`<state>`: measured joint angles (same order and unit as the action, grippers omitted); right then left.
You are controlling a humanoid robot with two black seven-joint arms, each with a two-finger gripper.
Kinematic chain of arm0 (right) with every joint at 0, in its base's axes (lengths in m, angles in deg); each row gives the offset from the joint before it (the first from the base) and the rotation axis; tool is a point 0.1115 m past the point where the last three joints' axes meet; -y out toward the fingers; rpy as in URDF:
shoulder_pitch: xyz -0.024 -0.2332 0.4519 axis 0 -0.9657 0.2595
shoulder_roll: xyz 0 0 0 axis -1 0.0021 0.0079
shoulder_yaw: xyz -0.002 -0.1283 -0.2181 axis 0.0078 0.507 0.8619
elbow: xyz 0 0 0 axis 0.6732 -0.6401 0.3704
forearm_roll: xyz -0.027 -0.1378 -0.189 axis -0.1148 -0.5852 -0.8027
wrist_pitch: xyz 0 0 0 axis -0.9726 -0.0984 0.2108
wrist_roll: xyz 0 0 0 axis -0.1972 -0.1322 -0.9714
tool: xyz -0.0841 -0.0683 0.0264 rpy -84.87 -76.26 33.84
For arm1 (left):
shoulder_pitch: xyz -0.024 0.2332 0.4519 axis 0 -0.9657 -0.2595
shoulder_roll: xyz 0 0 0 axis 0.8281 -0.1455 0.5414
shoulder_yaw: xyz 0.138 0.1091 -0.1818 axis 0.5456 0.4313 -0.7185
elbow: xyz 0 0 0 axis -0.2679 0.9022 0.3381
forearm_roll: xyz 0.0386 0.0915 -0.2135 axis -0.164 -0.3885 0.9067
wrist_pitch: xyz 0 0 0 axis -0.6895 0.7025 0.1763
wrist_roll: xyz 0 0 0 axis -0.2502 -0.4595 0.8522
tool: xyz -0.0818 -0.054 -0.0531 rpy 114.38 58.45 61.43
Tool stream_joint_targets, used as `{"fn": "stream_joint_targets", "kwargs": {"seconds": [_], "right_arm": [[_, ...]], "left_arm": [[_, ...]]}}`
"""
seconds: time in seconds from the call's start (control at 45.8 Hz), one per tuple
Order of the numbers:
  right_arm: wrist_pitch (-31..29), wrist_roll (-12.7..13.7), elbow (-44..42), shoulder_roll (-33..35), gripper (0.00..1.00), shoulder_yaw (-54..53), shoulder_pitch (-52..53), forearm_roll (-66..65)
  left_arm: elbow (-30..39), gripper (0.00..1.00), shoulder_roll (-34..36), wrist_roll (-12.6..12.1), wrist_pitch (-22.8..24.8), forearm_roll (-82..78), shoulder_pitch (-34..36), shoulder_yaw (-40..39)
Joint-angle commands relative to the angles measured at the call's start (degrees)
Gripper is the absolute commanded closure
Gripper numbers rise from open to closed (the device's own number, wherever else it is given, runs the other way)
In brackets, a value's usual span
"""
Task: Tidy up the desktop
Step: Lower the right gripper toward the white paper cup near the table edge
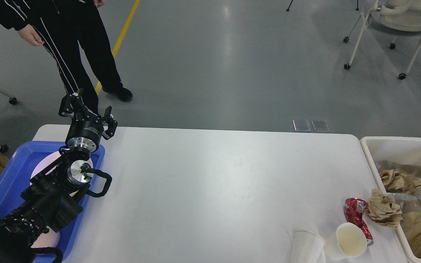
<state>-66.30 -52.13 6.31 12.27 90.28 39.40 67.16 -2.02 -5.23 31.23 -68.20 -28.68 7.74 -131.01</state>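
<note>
The desktop fills the middle of the view, a white matte top with rounded corners, mostly bare; as a judgement, it is stiff, heavy and not itself to be gripped, so the work falls on the light litter at its near right corner. Beyond it lies grey glossy floor with a yellow line, a wheeled chair far right and a person in black trousers far left. An off-white bin stands at the right edge, holding crumpled paper and clear plastic. A blue tray sits at the left. The left gripper hovers over the far left corner, fingers apart, holding nothing. The right gripper is out of view. Smallest: two paper cups, likely crushable, best pinched at the rim; a brown paper wad, soft; a dented red can, probably slippery.
</note>
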Motion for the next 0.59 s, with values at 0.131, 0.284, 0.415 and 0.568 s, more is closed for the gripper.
{"fn": "stream_joint_targets", "kwargs": {"seconds": [0.131,0.284,0.415,0.568], "right_arm": [[0.2,0.0,-0.4,-0.1,0.00,0.1,1.1,0.3],[-1.2,-0.2,1.2,-0.1,0.00,-0.1,9.7,0.4],[-3.6,-0.3,10.8,0.6,0.00,0.7,22.1,-0.8],[-9.2,-0.4,34.7,4.3,0.00,5.2,42.7,-6.6]], "left_arm": [[0.0,0.03,0.0,0.0,0.0,0.0,0.0,0.0],[0.0,0.03,0.0,0.0,0.0,0.0,0.0,0.0],[0.0,0.03,0.0,0.0,0.0,0.0,0.0,0.0],[0.0,0.03,0.0,0.0,0.0,0.0,0.0,0.0]]}}
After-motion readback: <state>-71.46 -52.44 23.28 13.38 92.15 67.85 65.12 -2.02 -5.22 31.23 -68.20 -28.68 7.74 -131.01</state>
